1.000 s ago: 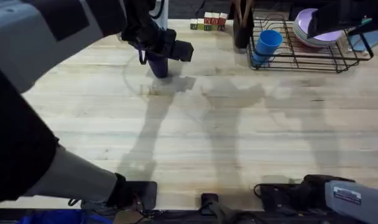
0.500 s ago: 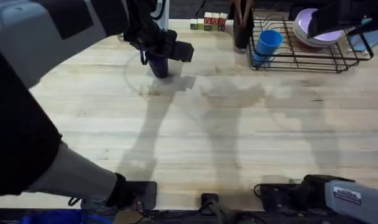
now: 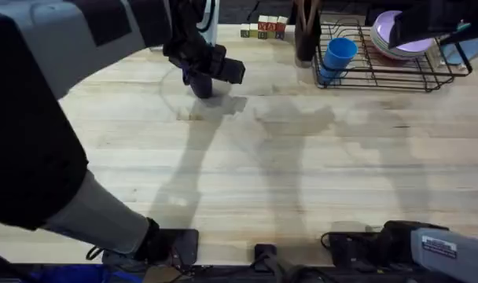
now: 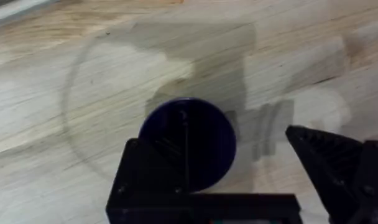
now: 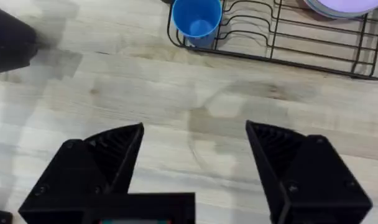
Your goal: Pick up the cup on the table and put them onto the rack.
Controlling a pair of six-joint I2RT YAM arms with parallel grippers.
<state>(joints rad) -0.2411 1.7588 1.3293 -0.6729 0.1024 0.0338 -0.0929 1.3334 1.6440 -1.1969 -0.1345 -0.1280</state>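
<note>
Left gripper [image 3: 201,79] at upper left of the overhead frame, jaws spread around a dark blue cup [image 4: 189,142] on the desk [image 3: 302,173]. Right gripper [image 5: 194,146] jaws spread, holding nothing. Rack [image 3: 388,67] at upper right, with a light blue cup [image 3: 336,56] inside and plates [image 3: 392,35].

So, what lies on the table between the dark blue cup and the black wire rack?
Bare wood, in the overhead view, between the dark blue cup and the rack.

Bare table [image 3: 286,165] before rack [image 3: 380,67]
</note>
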